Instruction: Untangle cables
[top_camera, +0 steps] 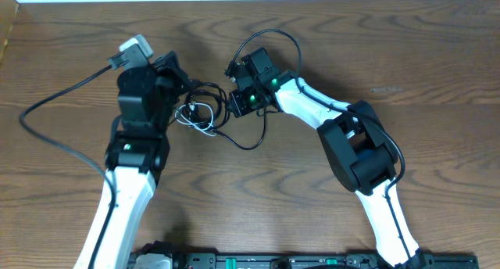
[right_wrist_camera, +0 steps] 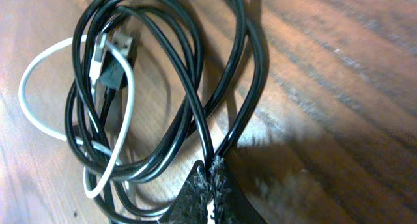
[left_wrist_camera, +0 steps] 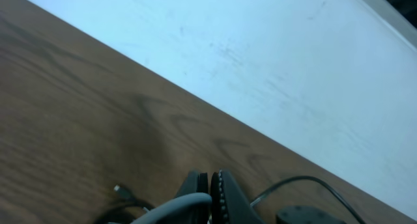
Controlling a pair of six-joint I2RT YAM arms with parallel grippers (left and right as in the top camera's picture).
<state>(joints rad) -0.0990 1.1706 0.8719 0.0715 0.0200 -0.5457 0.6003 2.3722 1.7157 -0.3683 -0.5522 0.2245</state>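
Cables [top_camera: 201,109] lie as one tangled bundle on the wooden table [top_camera: 375,34], about at its middle, and only the right gripper is at it. One white cord [right_wrist_camera: 132,97] can be counted. The black loops [right_wrist_camera: 254,55] wind over each other several times, and how many separate black cords make them cannot be told. One black plug shows inside the bundle in the right wrist view: a flat metal mouth [right_wrist_camera: 124,45] and, just below it, a dark plug body. The white cord's small end lies against it.

The left gripper [left_wrist_camera: 210,188] is held high above the table, to the bundle's left, its two fingers pressed together on the white cord, which looks grey in shadow as it curves up into them. The right gripper [right_wrist_camera: 214,175] sits at the bundle's right side, jaws closed, pinching the black loops where two strands run together at the tips.

From overhead, both wrists cover parts of the bundle. A thicker black wire [top_camera: 35,105] of the left arm sweeps over the table well to the left of the bundle. Another arm wire [top_camera: 269,32] arcs beyond the bundle, over the right wrist.

The cords are thin, round and glossy, lying in loose ovals. The table is brown with a strong dark grain, and beyond the bundle its far edge meets a pale, smooth surface [left_wrist_camera: 293,68].
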